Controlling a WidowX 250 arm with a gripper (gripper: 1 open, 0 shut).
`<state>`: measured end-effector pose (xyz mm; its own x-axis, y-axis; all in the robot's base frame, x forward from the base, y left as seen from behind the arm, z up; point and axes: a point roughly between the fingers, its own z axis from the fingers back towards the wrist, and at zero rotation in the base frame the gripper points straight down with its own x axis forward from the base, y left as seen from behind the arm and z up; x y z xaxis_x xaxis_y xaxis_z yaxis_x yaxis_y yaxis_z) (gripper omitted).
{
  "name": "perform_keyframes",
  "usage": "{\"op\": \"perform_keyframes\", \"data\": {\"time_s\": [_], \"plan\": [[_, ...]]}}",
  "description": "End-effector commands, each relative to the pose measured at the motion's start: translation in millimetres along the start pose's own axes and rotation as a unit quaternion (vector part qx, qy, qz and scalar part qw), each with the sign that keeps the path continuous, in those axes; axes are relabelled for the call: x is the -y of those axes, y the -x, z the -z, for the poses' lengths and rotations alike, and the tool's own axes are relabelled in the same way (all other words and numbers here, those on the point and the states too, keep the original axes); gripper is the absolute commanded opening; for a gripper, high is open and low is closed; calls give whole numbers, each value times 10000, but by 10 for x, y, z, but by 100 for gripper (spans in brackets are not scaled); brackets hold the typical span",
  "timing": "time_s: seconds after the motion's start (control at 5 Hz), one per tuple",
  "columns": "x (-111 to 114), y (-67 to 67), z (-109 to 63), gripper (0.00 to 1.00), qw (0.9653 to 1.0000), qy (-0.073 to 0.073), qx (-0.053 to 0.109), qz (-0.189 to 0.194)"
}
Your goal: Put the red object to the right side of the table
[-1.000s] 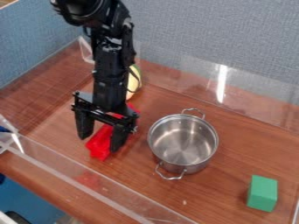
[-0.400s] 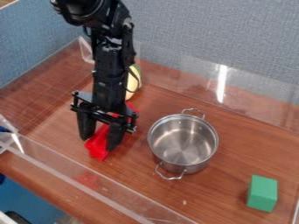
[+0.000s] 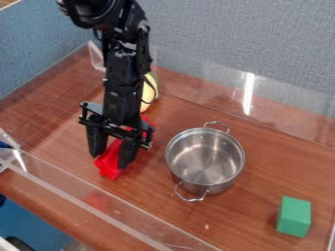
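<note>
Little has shifted since the earlier frames: the arm is seen in the same place, and the end effector (image 3: 116,149) fingers appear drawn slightly closer about the red block (image 3: 116,162).

Nearest the camera, the low clear acrylic wall (image 3: 124,208) is noted along the front edge of the counter (image 3: 262,147). A small green cube (image 3: 295,216) is seen at the near right corner, well apart from everything else. Just behind, a steel pot (image 3: 206,160) with two loop handles stands upright, right of centre.

Left of the pot, the red block lies on the dark wood-grain surface, on the left half of the counter. The end effector is pointed steeply down over it, its black fingers straddling the block at a middling width; whether the block is actually gripped cannot be told.

Behind the arm, a yellow lemon-shaped object (image 3: 155,89) is partly hidden.
</note>
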<state>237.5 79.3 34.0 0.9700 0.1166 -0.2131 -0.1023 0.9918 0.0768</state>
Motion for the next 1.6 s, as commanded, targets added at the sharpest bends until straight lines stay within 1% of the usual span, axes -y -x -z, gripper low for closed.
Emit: {"op": "perform_keyframes", "data": {"time_s": [0.0,0.2,0.4,0.6,0.8,1.0,1.2,1.4], "plan": [[3,-15,-166,100,9996,-49,263,25],[8,-28,-127,0,9997,-54,227,29],[11,7,-171,100,9997,-53,257,14],[18,18,-166,100,9997,-42,237,-15],[15,-1,-99,0,9998,-57,189,-12],[14,12,-133,0,9997,-64,219,3],[17,34,-249,0,9995,-73,308,30],[25,58,-404,0,9990,-83,437,51]]}}
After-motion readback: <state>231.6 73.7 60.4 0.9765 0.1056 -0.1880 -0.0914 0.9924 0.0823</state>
